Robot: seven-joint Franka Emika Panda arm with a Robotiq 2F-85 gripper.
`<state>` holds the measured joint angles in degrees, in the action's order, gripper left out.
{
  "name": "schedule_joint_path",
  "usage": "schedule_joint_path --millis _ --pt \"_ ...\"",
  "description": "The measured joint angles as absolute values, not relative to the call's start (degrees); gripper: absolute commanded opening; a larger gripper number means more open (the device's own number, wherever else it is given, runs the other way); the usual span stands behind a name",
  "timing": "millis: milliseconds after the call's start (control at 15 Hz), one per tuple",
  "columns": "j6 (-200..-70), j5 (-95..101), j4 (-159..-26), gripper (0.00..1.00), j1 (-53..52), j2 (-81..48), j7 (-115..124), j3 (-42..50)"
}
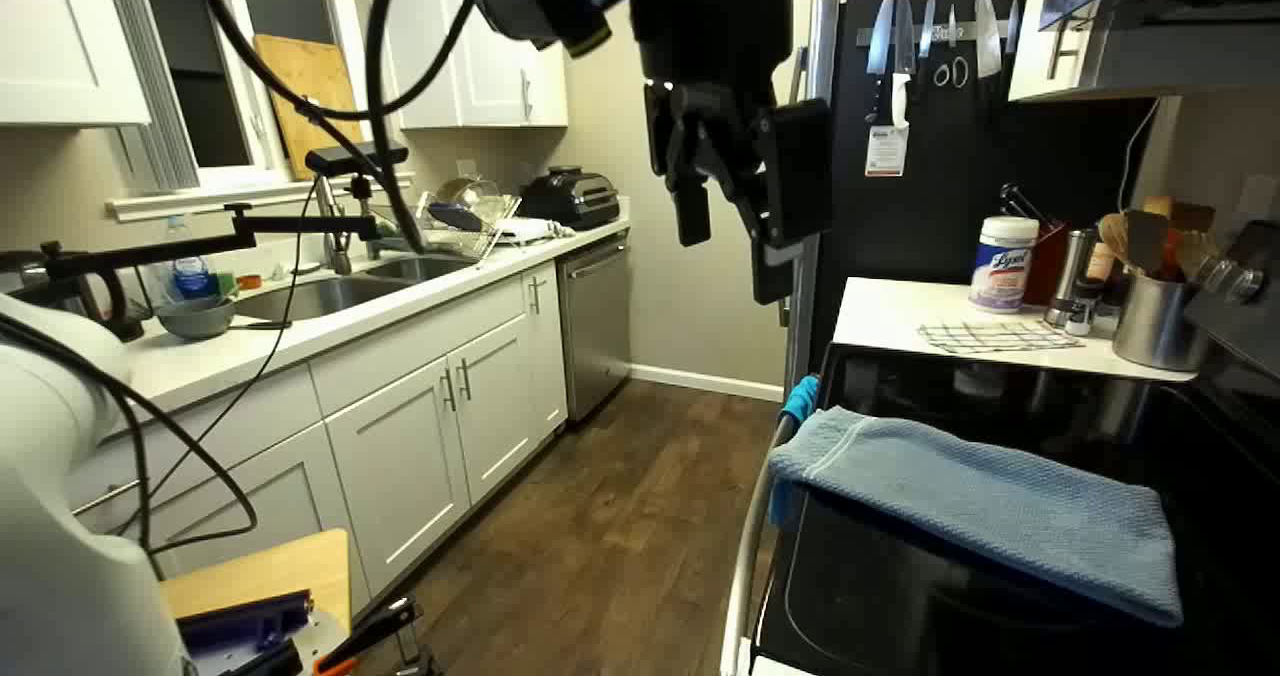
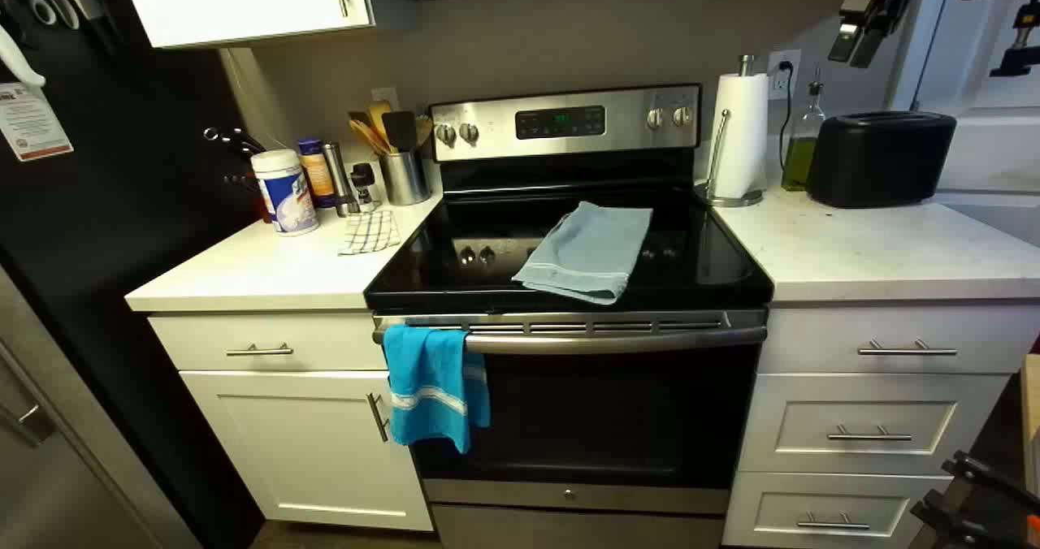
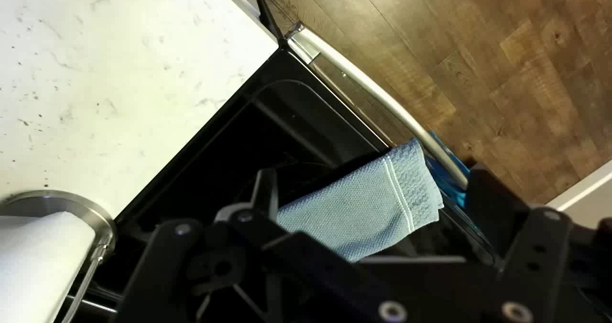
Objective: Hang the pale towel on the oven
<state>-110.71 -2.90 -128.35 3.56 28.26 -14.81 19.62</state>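
Note:
The pale towel (image 1: pixel 980 496) lies folded flat on the black glass top of the oven (image 2: pixel 601 419). It also shows in an exterior view (image 2: pixel 589 248) and in the wrist view (image 3: pixel 349 199), its white-striped end at the front edge near the bar handle (image 2: pixel 617 344). The handle also shows in the wrist view (image 3: pixel 377 91). My gripper (image 1: pixel 732 248) is open and empty, pointing down high above the oven and apart from the towel. In the wrist view the towel shows between the spread fingers (image 3: pixel 375 187), and the gripper body hides its far end.
A bright blue towel (image 2: pixel 431 395) hangs on the left part of the handle. A paper towel roll (image 2: pixel 741 135) and black toaster (image 2: pixel 881 159) stand right of the oven. A wipes canister (image 2: pixel 284 192) and utensil holder (image 2: pixel 405 177) stand left. A range hood (image 1: pixel 1180 36) hangs above.

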Motion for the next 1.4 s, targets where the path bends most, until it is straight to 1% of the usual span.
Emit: schedule_joint_path --millis 933,1133,1400 --pt "-110.7 -2.9 -128.3 1.00 3.8 28.3 -14.8 19.3" --pt "-110.9 -2.9 -127.5 1.00 3.8 27.7 -14.8 17.5" --pt "-112.8 -2.5 -124.2 1.00 3.5 24.9 -14.6 12.6"
